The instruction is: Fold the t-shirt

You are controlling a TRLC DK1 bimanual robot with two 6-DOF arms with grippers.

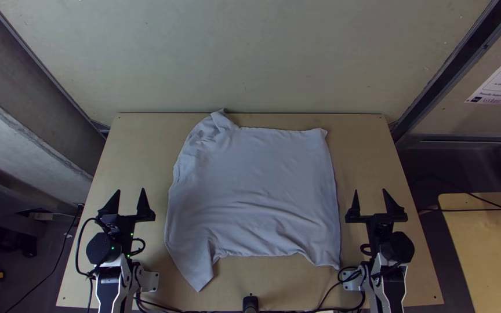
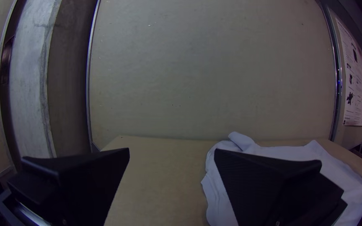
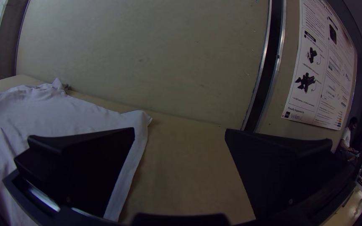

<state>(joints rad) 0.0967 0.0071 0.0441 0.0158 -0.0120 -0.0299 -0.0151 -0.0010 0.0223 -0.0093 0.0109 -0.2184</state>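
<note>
A white t-shirt point(image 1: 256, 185) lies spread over the middle of the table with soft wrinkles, a bunched corner at its far left and a pointed flap at its near left. My left gripper point(image 1: 131, 200) stands open beside the shirt's left edge, apart from it. On the opposite side my right gripper point(image 1: 370, 200) is also open, a little off the shirt's right edge. In the left wrist view the shirt point(image 2: 218, 192) shows partly behind one finger of the left gripper point(image 2: 171, 155). The right wrist view has the shirt point(image 3: 63, 117) partly behind a finger of the right gripper point(image 3: 180, 132).
Bare wood of the table point(image 1: 140, 145) borders the shirt. Black cables point(image 1: 320, 304) run along the near edge, where a small black device point(image 1: 250, 302) stands between the arms. A pale wall panel point(image 1: 250, 58) rises behind the far edge.
</note>
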